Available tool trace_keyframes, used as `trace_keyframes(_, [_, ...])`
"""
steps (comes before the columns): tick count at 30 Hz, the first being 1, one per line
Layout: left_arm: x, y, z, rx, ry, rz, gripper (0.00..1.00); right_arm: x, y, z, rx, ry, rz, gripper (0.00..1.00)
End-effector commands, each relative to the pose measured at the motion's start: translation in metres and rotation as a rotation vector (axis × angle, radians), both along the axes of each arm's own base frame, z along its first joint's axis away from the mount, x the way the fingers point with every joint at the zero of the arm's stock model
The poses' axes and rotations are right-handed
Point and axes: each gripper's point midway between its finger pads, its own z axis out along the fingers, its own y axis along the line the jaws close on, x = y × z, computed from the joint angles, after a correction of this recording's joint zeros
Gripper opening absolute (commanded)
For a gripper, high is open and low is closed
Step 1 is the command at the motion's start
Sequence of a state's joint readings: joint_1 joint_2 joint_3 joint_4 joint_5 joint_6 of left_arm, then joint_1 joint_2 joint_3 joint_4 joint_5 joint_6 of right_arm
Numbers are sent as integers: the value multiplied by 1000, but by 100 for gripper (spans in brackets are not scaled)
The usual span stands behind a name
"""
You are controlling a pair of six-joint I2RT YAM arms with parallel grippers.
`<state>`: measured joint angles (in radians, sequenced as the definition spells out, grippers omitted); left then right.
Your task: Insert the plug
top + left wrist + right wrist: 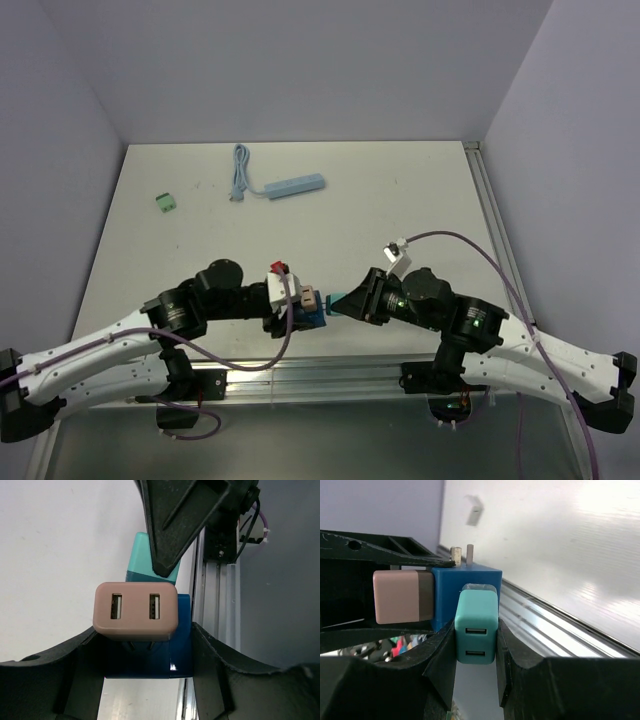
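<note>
A blue socket cube (pixel 314 319) sits between the fingers of my left gripper (pixel 298 312), which is shut on it well above the table's near edge. A tan two-port plug (pixel 135 611) is seated on the cube (pixel 183 630), facing the left wrist camera. My right gripper (pixel 476 647) is shut on a teal two-port plug (pixel 476 625). The teal plug's front end is just short of the side face of the cube (pixel 465 582), and its prongs show in the gap. In the top view the teal plug (pixel 345 300) points at the cube from the right.
A light blue power strip (pixel 295 186) with its coiled cable lies at the back. A small green block (pixel 166 202) sits at the back left. An aluminium rail (pixel 400 376) runs along the near edge, right below both grippers.
</note>
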<state>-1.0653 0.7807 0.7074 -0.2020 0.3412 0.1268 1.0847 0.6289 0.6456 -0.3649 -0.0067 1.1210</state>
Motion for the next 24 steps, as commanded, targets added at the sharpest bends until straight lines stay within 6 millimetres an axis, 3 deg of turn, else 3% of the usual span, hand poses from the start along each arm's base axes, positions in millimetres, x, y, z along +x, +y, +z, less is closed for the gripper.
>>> trace_keyframes(1, [16, -20, 11, -79, 138, 123, 0, 3, -13, 13, 46, -36, -61, 0])
trace_keyframes(5, [20, -38, 1, -155, 200, 164, 0, 11, -46, -3, 16, -49, -186, 0])
trace_keyframes(6, [21, -43, -11, -131, 223, 175, 0, 11, -53, -14, -20, -35, -202, 0])
trace_keyframes(9, [30, -53, -36, -90, 230, 262, 0, 11, -65, -25, -41, -25, -237, 0])
trace_keyframes(15, [34, -64, -81, -61, 229, 316, 0, 7, -65, -37, -31, -3, -229, 0])
trace_keyframes(20, [30, -60, -106, -31, 230, 317, 0, 8, -65, -69, -84, 38, -244, 0])
trace_keyframes(24, [28, -56, -118, -2, 251, 329, 0, 15, -87, -94, -206, 56, -333, 0])
